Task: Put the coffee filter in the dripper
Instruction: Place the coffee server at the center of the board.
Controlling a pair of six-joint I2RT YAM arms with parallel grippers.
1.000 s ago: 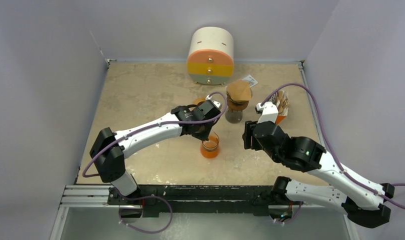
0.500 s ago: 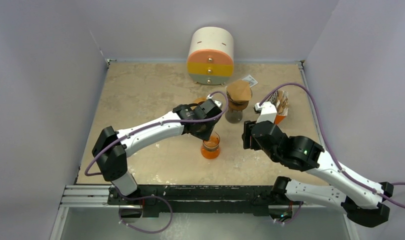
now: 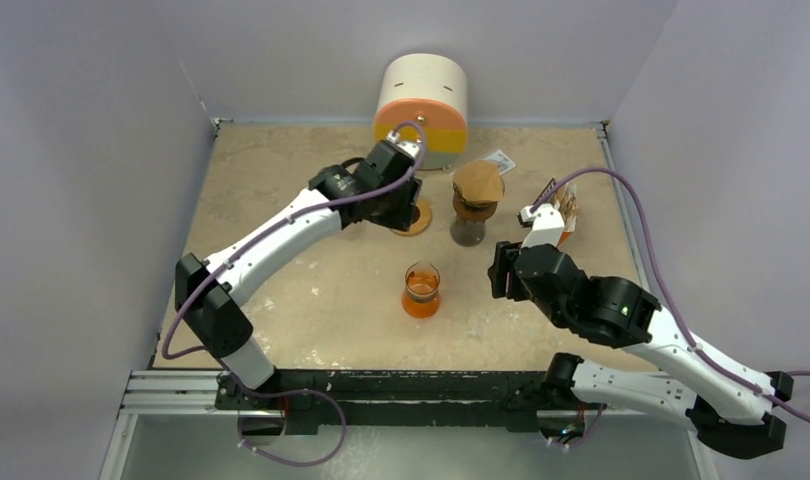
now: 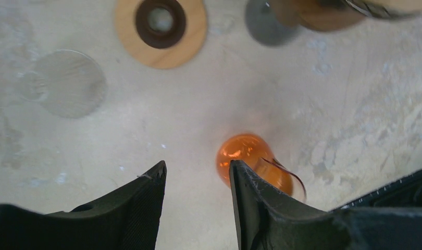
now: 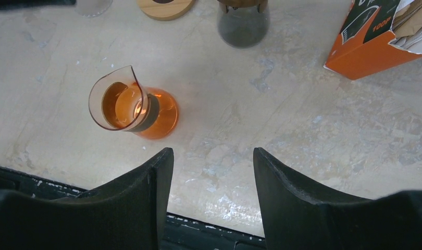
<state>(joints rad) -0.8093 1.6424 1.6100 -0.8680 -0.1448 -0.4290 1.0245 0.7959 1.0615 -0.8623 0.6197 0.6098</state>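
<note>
A brown paper coffee filter [image 3: 478,183] sits in the top of the dripper [image 3: 470,222], a dark glass vessel with a wooden collar, at the middle back of the table. My left gripper [image 3: 399,203] hovers to the dripper's left, over a wooden ring [image 3: 419,217]. In the left wrist view this gripper [image 4: 197,172] is open with only bare table between its fingers. My right gripper [image 3: 500,272] hangs in front of the dripper, and in its own view it [image 5: 213,156] is open and empty. The dripper's glass base [image 5: 244,22] shows at that view's top edge.
An orange glass carafe [image 3: 421,290] stands alone at the table's middle [image 5: 129,107]. An orange box of paper filters [image 3: 561,213] stands right of the dripper. A round drawer unit [image 3: 423,100] is at the back. A clear glass lid [image 4: 68,82] lies beside the wooden ring [image 4: 160,30].
My left gripper has opened, let go of the orange carafe and swung back and up toward the wooden ring. The carafe stays where it stood. The right arm has barely moved.
</note>
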